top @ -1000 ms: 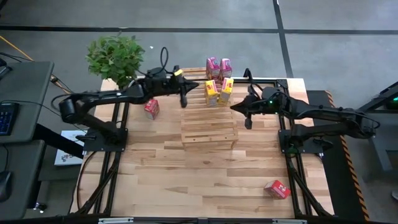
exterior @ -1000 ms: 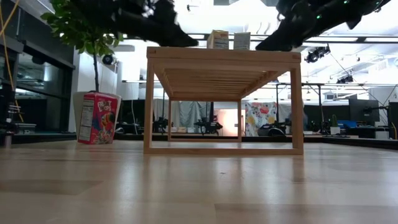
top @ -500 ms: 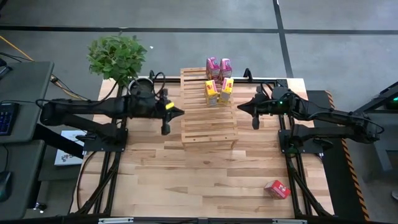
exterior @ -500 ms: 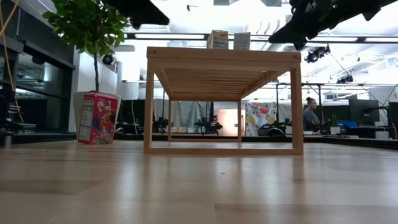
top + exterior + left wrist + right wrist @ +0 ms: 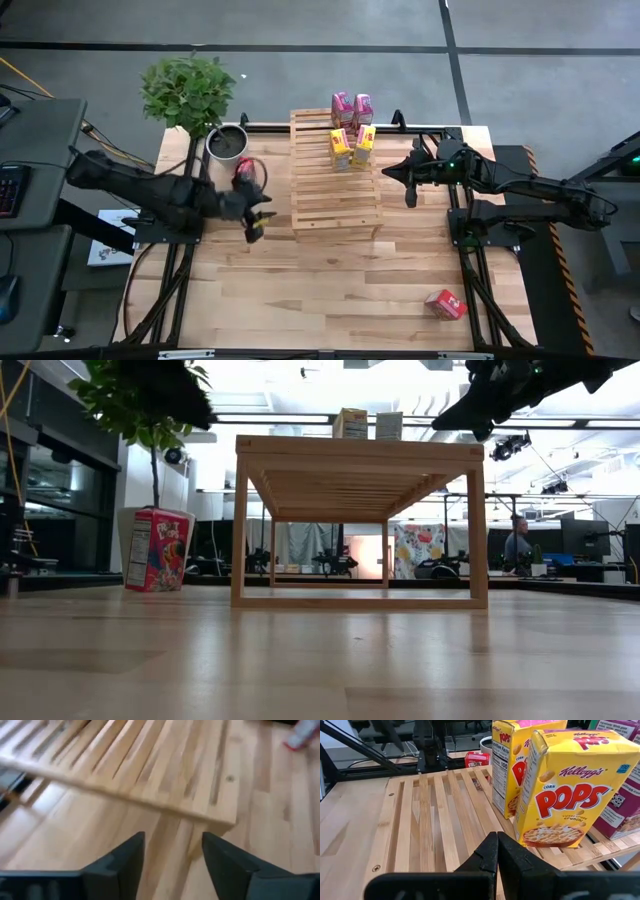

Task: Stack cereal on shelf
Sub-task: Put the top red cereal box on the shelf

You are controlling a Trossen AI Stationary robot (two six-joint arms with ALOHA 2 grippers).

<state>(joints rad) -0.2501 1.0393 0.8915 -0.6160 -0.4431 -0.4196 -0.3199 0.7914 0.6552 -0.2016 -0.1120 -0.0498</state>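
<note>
On the butcher-block table [image 5: 330,280], the slatted wooden shelf [image 5: 335,195] sits toward the far middle, already carrying four boxes at its far end: two pink boxes [image 5: 351,106] behind two yellow boxes [image 5: 351,147]. Two red ones are still off it: one red box [image 5: 243,172] stands on the tabletop just left of the shelf, beside the potted plant [image 5: 188,92], and the other red box [image 5: 444,304] lies well apart at the near right.

A second ago the left arm reached over the shelf's far-left corner; it has since swung back and now hangs near the shelf's left side, just nearer than the standing red box. The left gripper [image 5: 172,857], pinched shut a moment ago, now stands with its fingers spread and nothing between them, which looks like readiness to take that red box. The right gripper [image 5: 497,851] has barely moved, fingers pressed together and empty, over the shelf's right edge facing the yellow boxes.
</note>
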